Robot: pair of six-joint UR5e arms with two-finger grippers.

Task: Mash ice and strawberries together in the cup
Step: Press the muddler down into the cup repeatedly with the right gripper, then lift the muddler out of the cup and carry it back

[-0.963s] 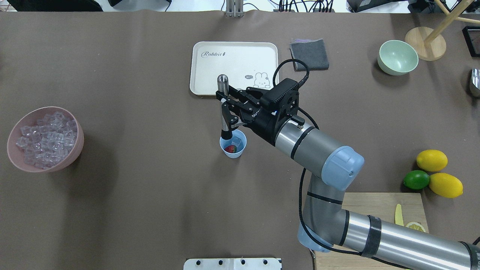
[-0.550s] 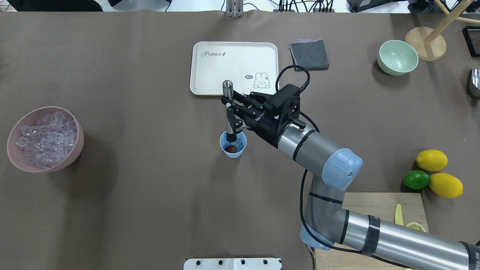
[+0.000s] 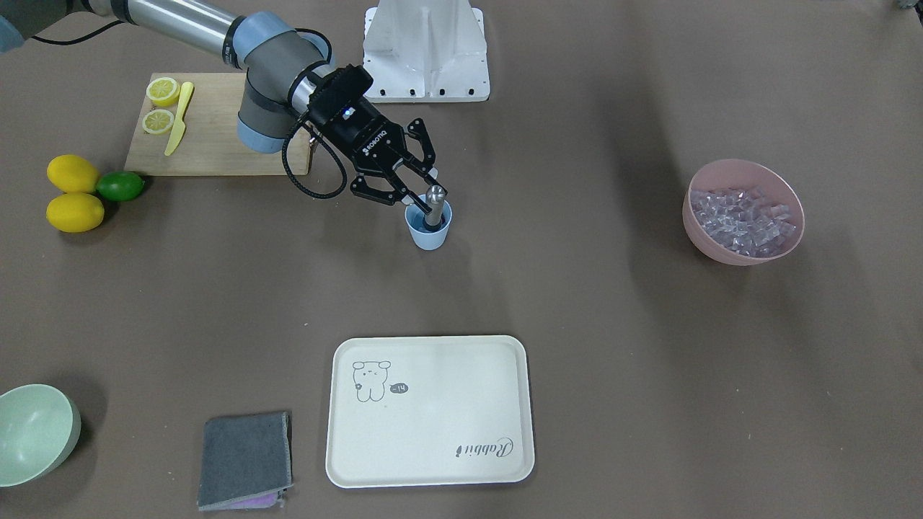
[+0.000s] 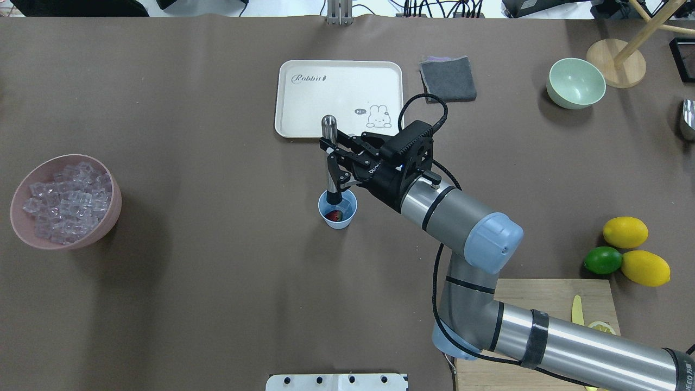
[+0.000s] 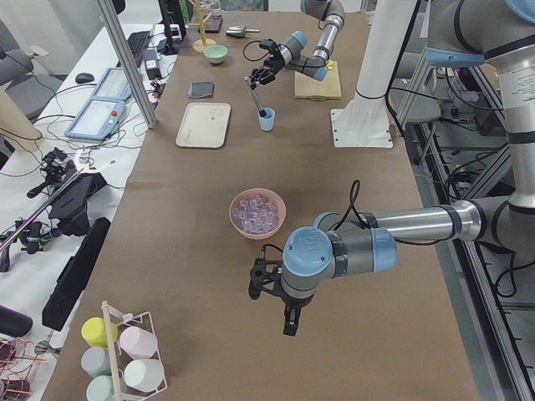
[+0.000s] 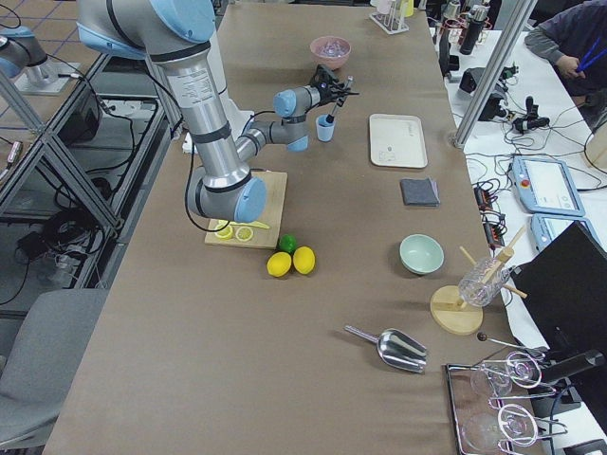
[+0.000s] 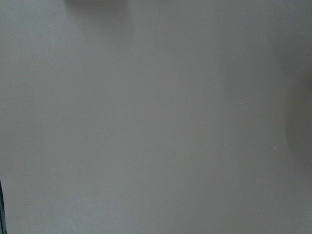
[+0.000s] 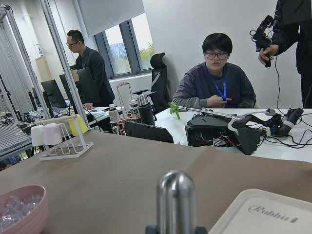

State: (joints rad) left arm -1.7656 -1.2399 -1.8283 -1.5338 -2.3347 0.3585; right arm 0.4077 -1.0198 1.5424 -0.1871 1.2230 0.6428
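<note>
The light-blue cup (image 4: pixel 339 217) stands mid-table, in front of the white tray. A red strawberry (image 4: pixel 334 216) lies in its bottom. Ice inside the cup is too faint to tell. My right gripper (image 4: pixel 332 161) is shut on a steel muddler (image 4: pixel 329 155), held upright with its black tip down inside the cup (image 3: pixel 429 232). The muddler's rounded top shows at the bottom of the right wrist view (image 8: pixel 175 200). Several ice cubes (image 4: pixel 68 201) fill the pink bowl (image 4: pixel 113 209) at far left. My left gripper (image 5: pixel 269 288) hangs over bare table near that bowl; it is wide open.
White tray (image 4: pixel 304 103) behind the cup, grey cloth (image 4: pixel 448 79) and pale green bowl (image 4: pixel 575 84) to its right. Two lemons (image 4: pixel 625 232) and a lime (image 4: pixel 602 260) lie by the cutting board (image 4: pixel 543 298). A metal scoop (image 6: pixel 394 349) lies at the right end.
The muddler and my right gripper have shifted slightly right, and the black tip has gone from the cup's left rim down into the cup. Since half a second ago little has moved.
</note>
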